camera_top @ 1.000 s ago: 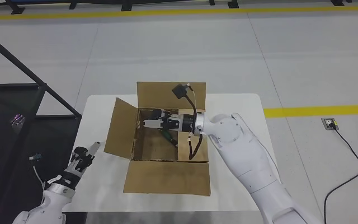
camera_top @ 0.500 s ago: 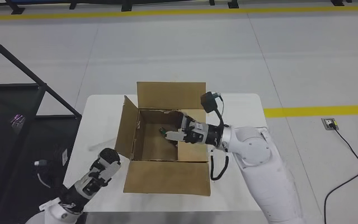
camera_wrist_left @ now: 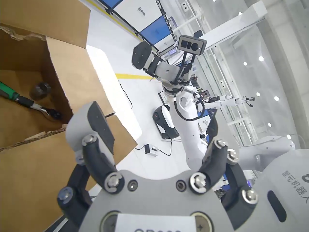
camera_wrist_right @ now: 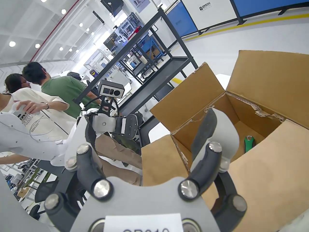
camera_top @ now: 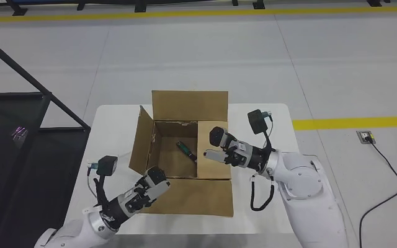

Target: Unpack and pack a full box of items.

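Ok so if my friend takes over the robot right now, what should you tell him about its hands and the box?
Left gripper: open and empty, by the near left corner of the cardboard box.
Right gripper: open and empty, above the box's right flap.
Things: the box stands on the white table with three flaps open and the right one folded in over part of the opening. On its floor lie a green-handled ratchet and a small dark socket.
Done: the box is opened.
Left: lift out the ratchet and the socket, then pack them back in.
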{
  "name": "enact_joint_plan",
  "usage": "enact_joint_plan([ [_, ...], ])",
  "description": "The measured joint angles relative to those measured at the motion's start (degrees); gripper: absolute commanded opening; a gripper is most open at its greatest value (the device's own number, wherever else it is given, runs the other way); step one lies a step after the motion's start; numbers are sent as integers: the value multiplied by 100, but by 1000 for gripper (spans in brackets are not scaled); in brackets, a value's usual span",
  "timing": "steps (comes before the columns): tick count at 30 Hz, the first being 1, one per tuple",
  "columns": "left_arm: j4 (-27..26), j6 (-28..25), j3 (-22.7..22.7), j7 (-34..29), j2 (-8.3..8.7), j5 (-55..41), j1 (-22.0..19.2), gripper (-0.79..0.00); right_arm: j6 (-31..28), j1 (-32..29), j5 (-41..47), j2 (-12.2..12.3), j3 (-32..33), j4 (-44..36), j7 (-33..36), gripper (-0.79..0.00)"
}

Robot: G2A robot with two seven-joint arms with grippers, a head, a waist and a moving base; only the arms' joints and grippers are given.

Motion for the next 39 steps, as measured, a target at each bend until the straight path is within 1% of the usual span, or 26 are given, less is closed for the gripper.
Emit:
enact_joint_plan([
  [2, 298, 202, 24, -53, 0, -117, -79, 0, -39, -56, 96, 4, -4, -42, -124, 0],
  [5, 631, 439, 47, -34, -1, -99, -254, 0, -270, -101, 386, 35, 17, -50, -215, 0],
  [10, 863, 598, 62, 24, -4, -80, -386, 0, -508, -119, 756, 107, 108, -16, -106, 0],
  [13, 875, 687, 2, 196, -4, 113, -350, 0, -546, -138, 869, 148, 150, -4, -91, 0],
  [18, 885, 776, -281, 598, -9, 164, -92, 0, -513, -89, 917, 199, 134, 157, -156, 0],
  [23, 1074, 915, -587, 942, -17, 134, 129, 0, -480, 87, 960, 224, -61, 379, -146, 0],
  [26, 1182, 998, -669, 978, -25, -13, 197, 0, -394, 252, 967, 234, -198, 493, -105, 0],
  [31, 1378, 1037, -744, 845, -25, -167, 201, 0, -317, 453, 802, 243, -418, 526, -110, 0],
  [35, 1629, 1108, -764, 672, -22, -322, 96, 0, -313, 459, 781, 244, -431, 520, -109, 0],
  [38, 1735, 1216, -803, 919, -18, -4, 24, 0, -314, 458, 783, 244, -430, 521, -109, 0],
  [39, 1734, 1216, -803, 914, -18, 2, 24, 0, -314, 458, 783, 244, -430, 521, -109, 0],
])
